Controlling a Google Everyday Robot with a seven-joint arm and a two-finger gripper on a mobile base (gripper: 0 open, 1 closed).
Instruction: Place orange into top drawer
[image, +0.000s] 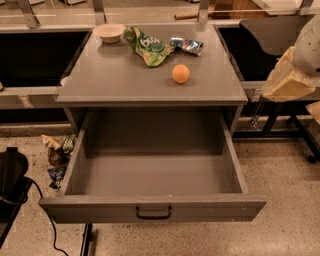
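Note:
The orange lies on the grey cabinet top, right of centre and near the front edge. Below it the top drawer is pulled fully out, its grey inside bare, with a small black handle at the middle of its front panel. A white and beige part of my arm shows at the right edge, level with the cabinet top and well to the right of the orange. My gripper is in view there.
At the back of the cabinet top are a beige bowl, a green bag and a small blue-silver packet. Litter lies on the floor to the left. A black object with a cable stands at the lower left.

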